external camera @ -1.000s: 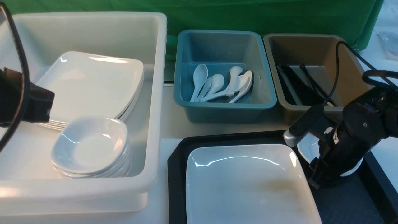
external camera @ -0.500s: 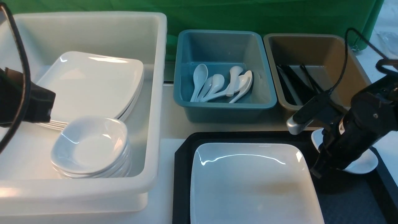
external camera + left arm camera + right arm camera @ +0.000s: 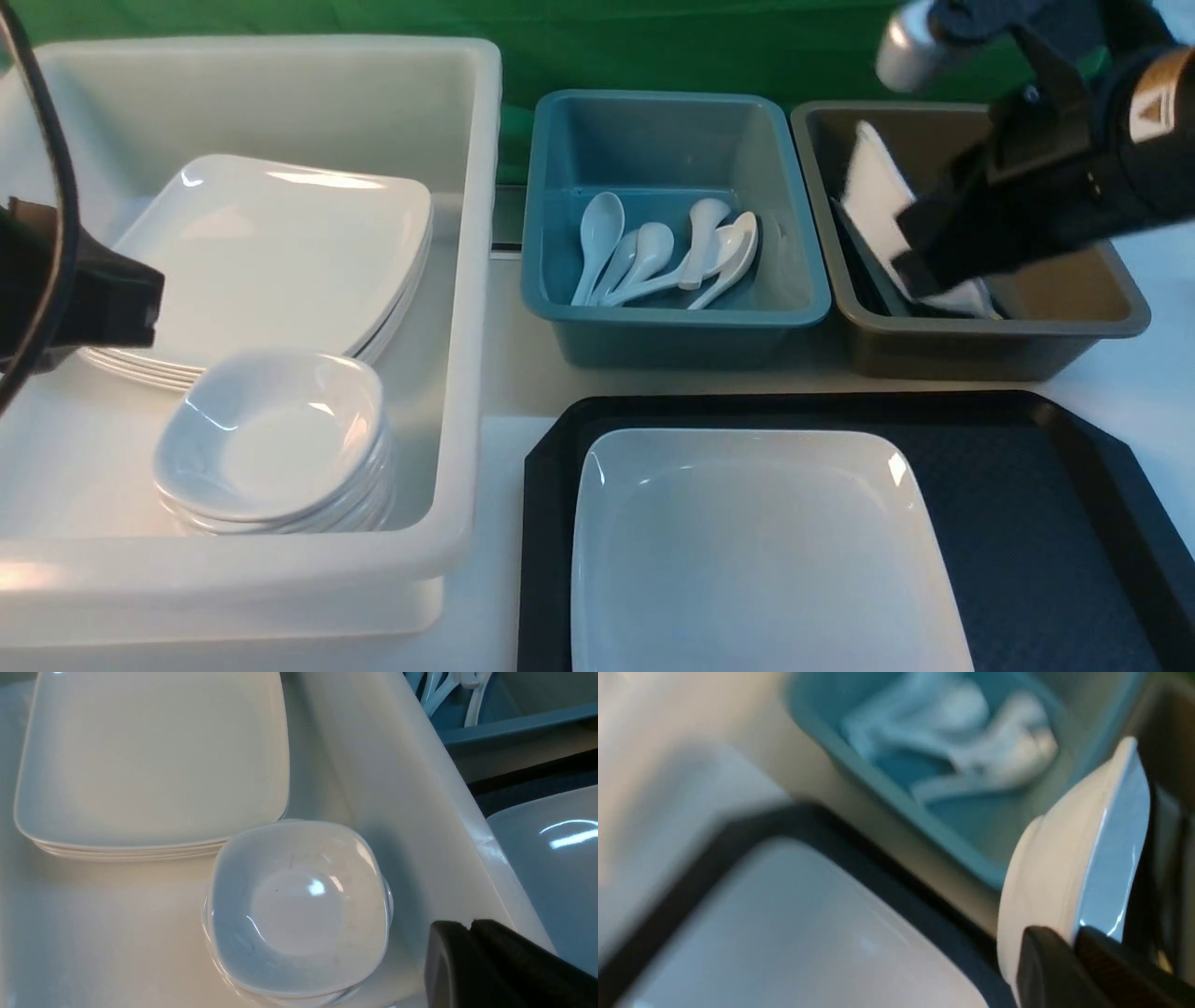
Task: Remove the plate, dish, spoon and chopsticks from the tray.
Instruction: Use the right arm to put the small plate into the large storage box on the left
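- Now R claw (image 3: 920, 278) pinches the dish (image 3: 876, 191) by its rim, tipped, up past far right corner of the tray (image 3: 1018, 532).
- Go slow, hold tight, no slipping.
- The plate (image 3: 756, 551) lies on tray; L claw (image 3: 469, 926) pressed together, empty.

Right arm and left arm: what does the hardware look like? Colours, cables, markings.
Right arm: matte black housing, a silver-grey rounded cap at one end, and a tan label with a black triangle mark. The right fingers are black with rounded tips. Left arm: black and blocky, with a thin black cable looping past it. The left fingers are the same black.
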Robot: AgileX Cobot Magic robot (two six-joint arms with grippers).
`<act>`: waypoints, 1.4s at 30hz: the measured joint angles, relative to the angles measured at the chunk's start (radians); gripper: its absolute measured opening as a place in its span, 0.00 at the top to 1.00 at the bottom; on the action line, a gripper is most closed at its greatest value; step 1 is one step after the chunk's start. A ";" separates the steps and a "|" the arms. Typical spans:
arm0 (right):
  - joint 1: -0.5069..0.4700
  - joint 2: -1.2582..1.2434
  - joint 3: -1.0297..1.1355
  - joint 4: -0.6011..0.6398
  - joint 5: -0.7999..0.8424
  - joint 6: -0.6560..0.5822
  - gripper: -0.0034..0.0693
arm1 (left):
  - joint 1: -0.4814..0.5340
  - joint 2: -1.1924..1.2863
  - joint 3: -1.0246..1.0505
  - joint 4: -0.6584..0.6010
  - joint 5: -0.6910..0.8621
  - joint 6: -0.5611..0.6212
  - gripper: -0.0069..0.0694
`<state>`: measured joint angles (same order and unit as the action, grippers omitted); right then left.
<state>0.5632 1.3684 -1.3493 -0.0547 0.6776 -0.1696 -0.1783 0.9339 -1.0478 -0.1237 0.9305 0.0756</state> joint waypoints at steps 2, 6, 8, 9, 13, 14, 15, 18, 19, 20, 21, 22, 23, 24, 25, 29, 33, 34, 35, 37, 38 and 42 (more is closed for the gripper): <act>0.082 0.035 -0.072 0.055 -0.048 -0.031 0.86 | 0.000 0.000 0.000 0.011 -0.008 -0.051 0.89; 0.200 0.132 -0.184 0.088 -0.110 -0.040 0.86 | 0.000 0.000 0.000 0.124 -0.024 -0.194 0.89; 0.255 0.206 -0.258 0.094 -0.127 -0.040 0.86 | 0.000 0.000 0.000 0.269 -0.015 -0.328 0.89; 0.260 0.212 -0.258 0.094 -0.128 -0.040 0.86 | 0.000 0.000 0.000 0.284 -0.009 -0.342 0.89; 0.360 0.350 -0.372 0.094 -0.136 -0.040 0.86 | 0.001 0.000 0.000 0.523 0.092 -0.526 0.89; 0.380 0.377 -0.388 0.094 -0.140 -0.040 0.86 | 0.001 0.000 0.000 0.539 0.100 -0.543 0.89; 0.399 0.403 -0.401 0.095 -0.148 -0.043 0.86 | 0.002 0.000 0.000 0.545 0.100 -0.549 0.89; 0.441 0.470 -0.413 0.099 -0.186 -0.052 0.86 | 0.006 0.000 0.000 0.546 0.094 -0.556 0.89; 0.443 0.475 -0.413 0.099 -0.189 -0.052 0.86 | 0.008 0.000 0.000 0.546 0.094 -0.556 0.89; 0.456 0.502 -0.413 0.099 -0.204 -0.053 0.86 | 0.023 0.000 0.000 0.543 0.093 -0.563 0.89; 0.467 0.523 -0.413 0.099 -0.216 -0.054 0.86 | 0.041 0.000 0.000 0.538 0.092 -0.566 0.89; 0.474 0.543 -0.413 0.099 -0.228 -0.055 0.86 | 0.064 0.000 0.000 0.534 0.092 -0.566 0.89; 0.479 0.562 -0.413 0.099 -0.236 -0.055 0.86 | 0.091 0.000 0.000 0.523 0.092 -0.564 0.89; 0.485 0.581 -0.413 0.099 -0.248 -0.055 0.86 | 0.122 0.000 0.000 0.506 0.090 -0.547 0.89; 0.486 0.593 -0.413 0.099 -0.252 -0.055 0.86 | 0.155 0.000 0.000 0.488 0.087 -0.534 0.89; 0.488 0.637 -0.413 0.098 -0.274 -0.081 0.86 | 0.282 0.000 0.000 0.350 0.072 -0.420 0.89; 0.488 0.661 -0.415 0.098 -0.287 -0.092 0.78 | 0.384 0.000 0.000 0.195 0.064 -0.303 0.89; 0.488 0.663 -0.415 0.098 -0.285 -0.092 0.70 | 0.419 0.000 0.000 0.143 0.059 -0.262 0.89; 0.488 0.664 -0.415 0.098 -0.281 -0.093 0.62 | 0.436 0.000 0.000 0.114 0.057 -0.239 0.89; 0.488 0.663 -0.417 0.098 -0.277 -0.085 0.41 | 0.458 0.000 0.000 0.072 0.055 -0.202 0.89; 0.488 0.661 -0.417 0.098 -0.268 -0.084 0.34 | 0.459 0.000 0.000 0.066 0.055 -0.194 0.89; 0.488 0.633 -0.417 0.098 -0.201 -0.083 0.18 | 0.463 0.000 0.000 0.052 0.055 -0.171 0.89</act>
<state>1.0509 2.0012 -1.7659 0.0435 0.4765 -0.2526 0.2844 0.9339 -1.0478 -0.0721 0.9854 -0.0956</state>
